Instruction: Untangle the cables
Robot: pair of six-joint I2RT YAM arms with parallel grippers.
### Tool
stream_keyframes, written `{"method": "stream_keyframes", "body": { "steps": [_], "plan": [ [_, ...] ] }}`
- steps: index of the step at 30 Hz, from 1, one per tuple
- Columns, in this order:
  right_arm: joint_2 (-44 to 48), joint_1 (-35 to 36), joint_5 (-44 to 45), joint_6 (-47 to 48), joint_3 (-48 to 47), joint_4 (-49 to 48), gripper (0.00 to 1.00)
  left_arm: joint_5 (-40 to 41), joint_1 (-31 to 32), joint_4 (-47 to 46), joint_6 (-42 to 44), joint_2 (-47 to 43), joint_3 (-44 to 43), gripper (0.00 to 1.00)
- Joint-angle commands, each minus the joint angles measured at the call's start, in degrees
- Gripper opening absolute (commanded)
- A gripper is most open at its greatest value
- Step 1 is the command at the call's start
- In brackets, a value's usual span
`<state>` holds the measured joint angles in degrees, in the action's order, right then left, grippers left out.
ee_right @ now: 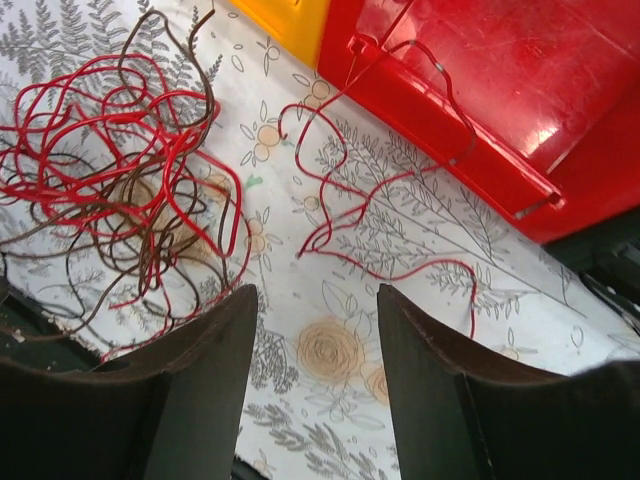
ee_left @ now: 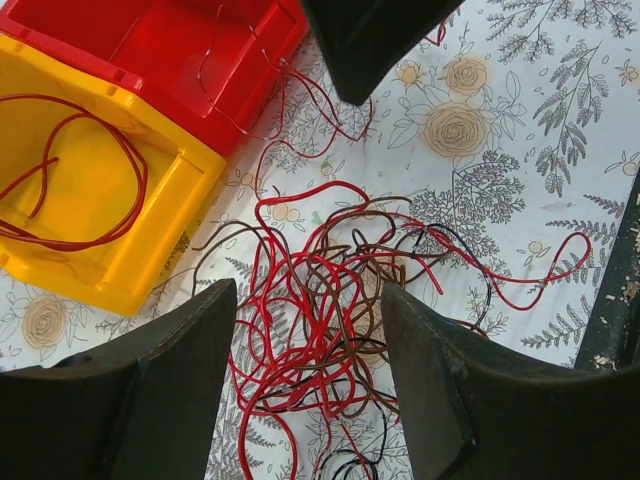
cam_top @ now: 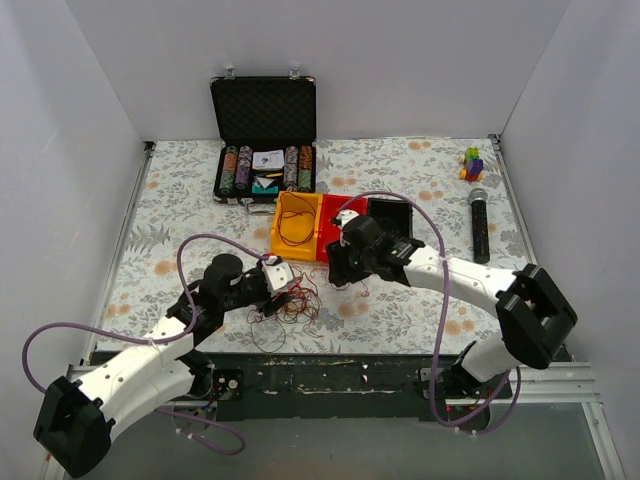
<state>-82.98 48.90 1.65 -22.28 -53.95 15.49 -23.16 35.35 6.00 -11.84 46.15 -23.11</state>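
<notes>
While both your grippers stand open with nothing in them, the cables (ee_left: 330,300) lie as a loose red and brown nest on the flowered table (ee_left: 560,130), just in front of the bins. Your left gripper (ee_left: 308,292) hangs right over that nest, with a finger on either side of it. Your right gripper (ee_right: 317,292) sits beside the nest, over the table and one stray red strand (ee_right: 470,295).

The yellow bin (ee_left: 120,285) holds one red wire loop (ee_left: 143,180), coiled on its floor. At the red bin (ee_right: 560,90), a thin strand (ee_right: 440,75) crosses the rim and trails down to the table — how much of it lies inside, you cannot tell from either wrist view. The black bin (cam_top: 395,213) touches the red one, and the right arm covers most of its inside. At the back, the open black case (cam_top: 263,108) holds rows of chips (cam_top: 240,170), too small to read.

From above, the nest is half hidden under the left gripper, and its thinnest wires barely show — you cannot count the strands.
</notes>
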Motion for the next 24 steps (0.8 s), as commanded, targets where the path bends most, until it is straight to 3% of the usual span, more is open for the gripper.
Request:
{"method": "stream_keyframes", "body": {
  "steps": [1,6,8,14,24],
  "plan": [
    [-4.55,0.49,1.25,-1.09,-3.96,-5.64,0.59,0.22,-0.2,0.68,1.2,-2.29,0.09,0.59],
    [-9.3,0.49,1.6,-2.06,-5.37,-6.87,0.54,-0.83,-0.2,1.56,1.29,-3.08,-0.61,0.58],
    [-9.66,0.58,1.95,-1.98,-4.76,-8.19,0.46,-1.36,-0.2,2.0,1.11,-3.17,-1.05,0.58],
    [-5.45,0.58,5.03,-0.84,-2.65,-8.89,0.04,-1.63,-0.2,2.44,1.73,-3.35,-1.23,0.57],
    [13.62,1.02,8.28,3.73,-6.33,0.67,0.01,-1.54,-0.2,2.53,1.2,-3.52,-1.67,0.56]
  ]
}}
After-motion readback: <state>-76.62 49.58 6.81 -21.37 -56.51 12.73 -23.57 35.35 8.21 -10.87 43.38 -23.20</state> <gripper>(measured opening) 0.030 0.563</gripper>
